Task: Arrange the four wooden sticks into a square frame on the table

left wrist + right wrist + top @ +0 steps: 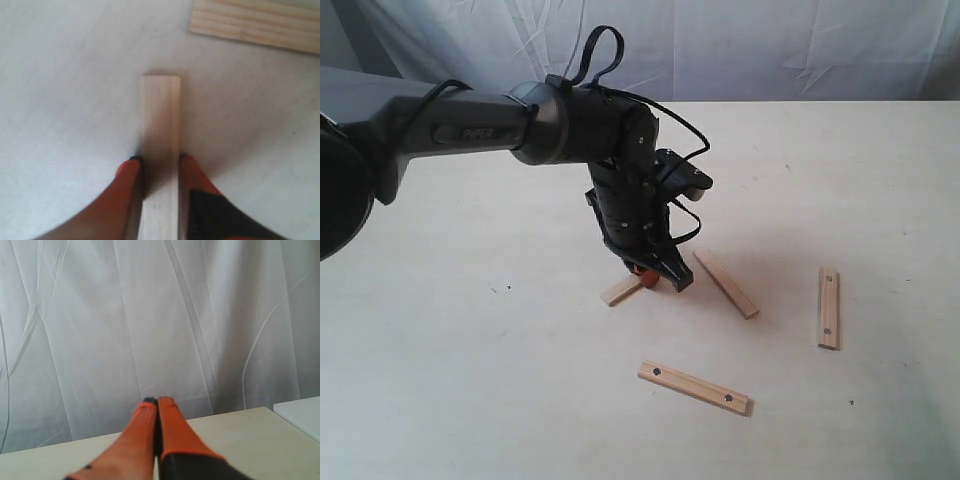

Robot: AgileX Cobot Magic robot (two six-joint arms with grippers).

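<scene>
The left arm (470,130) reaches in from the left of the exterior view, a black cable (605,50) looped above its wrist. The left gripper (658,278) points down at the table (470,380), its orange fingers (131,172) pinching a plain stick (620,292) by the long edges. Only the stick's left end shows from outside, the rest hidden behind the gripper; whether it rests on the table or hangs just clear cannot be told. In the wrist view it runs straight out between the fingers, its near part cut off by the frame. Just right of the gripper, not touching it, a second plain stick (725,283) lies at a slant, one cropped end also showing in the wrist view. On the camera side of the gripper, well apart, a holed stick (695,387) lies flat; a second holed stick (829,307) lies farther right still. No two sticks touch. The right gripper (157,402) is seen only by its own wrist camera, jaws pressed together on nothing, facing a wrinkled white cloth (100,315) past the table edge; a pale corner (300,412) beside it is too cropped to identify
</scene>
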